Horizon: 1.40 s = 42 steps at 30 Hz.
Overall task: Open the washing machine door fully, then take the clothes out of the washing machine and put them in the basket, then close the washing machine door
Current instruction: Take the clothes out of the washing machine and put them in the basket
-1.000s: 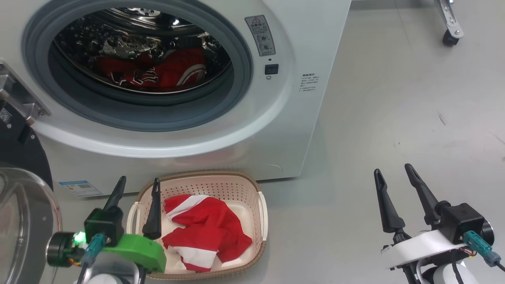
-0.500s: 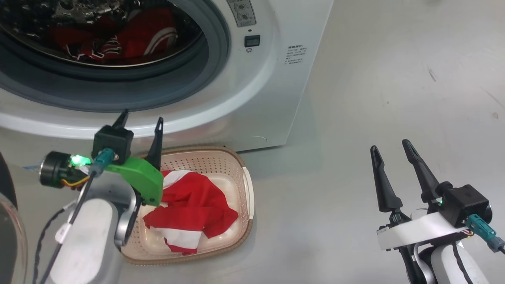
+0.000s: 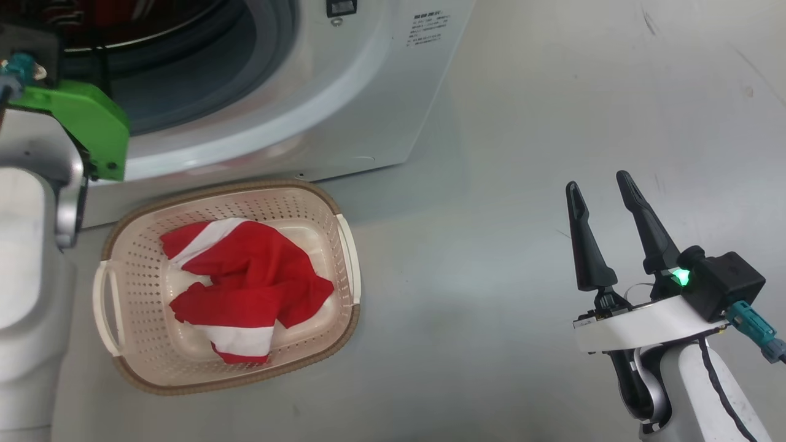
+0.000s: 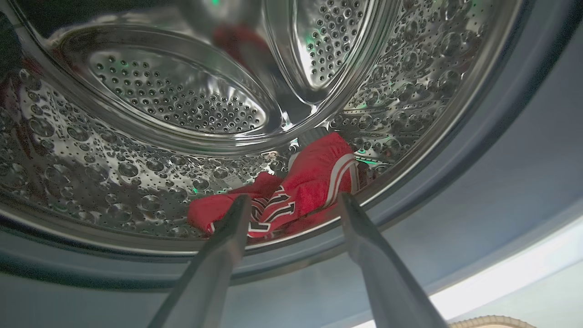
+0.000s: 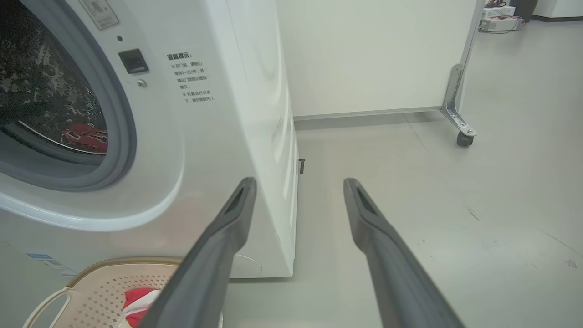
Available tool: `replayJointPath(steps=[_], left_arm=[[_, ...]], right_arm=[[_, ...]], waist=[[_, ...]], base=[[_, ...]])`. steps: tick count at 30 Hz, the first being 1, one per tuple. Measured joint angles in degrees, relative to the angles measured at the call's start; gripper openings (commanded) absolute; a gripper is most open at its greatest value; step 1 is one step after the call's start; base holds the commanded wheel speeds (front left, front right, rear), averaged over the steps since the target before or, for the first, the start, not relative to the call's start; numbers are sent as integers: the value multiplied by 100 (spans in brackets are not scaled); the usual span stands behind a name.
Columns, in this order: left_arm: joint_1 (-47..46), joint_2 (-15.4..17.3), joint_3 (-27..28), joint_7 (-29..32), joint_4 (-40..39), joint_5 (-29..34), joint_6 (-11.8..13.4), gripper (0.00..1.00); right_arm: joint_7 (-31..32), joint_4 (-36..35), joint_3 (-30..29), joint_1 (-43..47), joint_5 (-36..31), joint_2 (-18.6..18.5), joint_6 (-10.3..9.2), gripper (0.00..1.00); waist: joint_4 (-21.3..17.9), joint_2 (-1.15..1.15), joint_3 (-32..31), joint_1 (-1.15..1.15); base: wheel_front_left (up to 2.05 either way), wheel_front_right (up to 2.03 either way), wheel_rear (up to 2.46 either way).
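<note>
The white washing machine [image 3: 368, 92] stands open; its door is out of view. In the left wrist view my left gripper [image 4: 294, 201] is open at the drum mouth, reaching in over the grey seal [image 4: 501, 150]. Beyond its fingertips a red jersey with white bands and dark lettering [image 4: 300, 191] lies at the bottom of the steel drum, untouched. The cream basket [image 3: 141, 368] sits on the floor before the machine with another red and white jersey [image 3: 252, 282] in it. My right gripper [image 3: 599, 184] hovers open and empty over the floor to the right.
My left arm's green mount [image 3: 86, 123] and pale forearm [image 3: 24, 294] rise at the left beside the basket. In the right wrist view a white panel on a caster wheel [image 5: 463, 139] stands behind the machine. Grey floor [image 3: 491, 245] stretches to the right.
The head camera has swung down and right. My left gripper has moved from above the basket to the drum opening, still open. The right gripper has moved a little.
</note>
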Motion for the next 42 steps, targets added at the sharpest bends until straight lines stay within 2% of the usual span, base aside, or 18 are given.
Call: replayJointPath(steps=[4, 8, 23, 33, 34, 35, 36, 37, 38, 39, 42], left_arm=[[-484, 298, -16, 274, 180, 254, -7, 100], [-901, 592, -167, 491, 356, 566, -136, 100], [-1690, 922, -59, 1037, 1323, 733, -189, 100], [-2027, 1076, 116, 1517, 1761, 840, 54, 100], [-2053, 1073, 118, 1560, 1792, 857, 62, 96], [-2096, 1071, 118, 1610, 1831, 877, 76, 84], [-2130, 1066, 111, 1636, 1859, 894, 101, 68], [-2149, 1060, 108, 1671, 1887, 920, 103, 40], [-2157, 1053, 101, 1715, 1911, 937, 111, 22], [-2158, 1054, 82, 1734, 1918, 973, 112, 0], [-2212, 1043, 54, 1731, 1917, 991, 133, 0]], right_arm=[[-47, 56, 60, -147, 40, 29, 31, 100], [-81, 153, 98, -291, 104, 64, 62, 100], [-198, 578, 258, -658, 231, 147, 180, 100], [-204, 734, 322, -798, 281, 174, 223, 100], [-205, 751, 321, -808, 281, 178, 245, 100], [-205, 764, 321, -813, 281, 180, 246, 100], [-205, 775, 315, -816, 281, 179, 246, 100], [-205, 782, 314, -821, 281, 180, 246, 100], [-207, 789, 314, -826, 281, 180, 246, 100], [-207, 793, 314, -832, 281, 180, 247, 100], [-207, 811, 308, -868, 281, 180, 248, 100]], waist=[[-150, 0, 300, 0], [-312, 0, 573, 0], [-909, 0, 1192, 0], [-1075, 0, 1351, 0], [-1088, 0, 1360, 0], [-1098, 0, 1366, 0], [-1104, 0, 1371, 0], [-1106, 0, 1373, 0], [-1107, 0, 1374, 0], [-1107, 0, 1376, 0], [-1097, 0, 1383, 0]], base=[[0, 0, 0], [0, 0, 0], [0, 0, 0], [0, 0, 0], [0, 0, 0], [0, 0, 0], [0, 0, 0], [0, 0, 0], [0, 0, 0], [0, 0, 0], [0, 0, 0]])
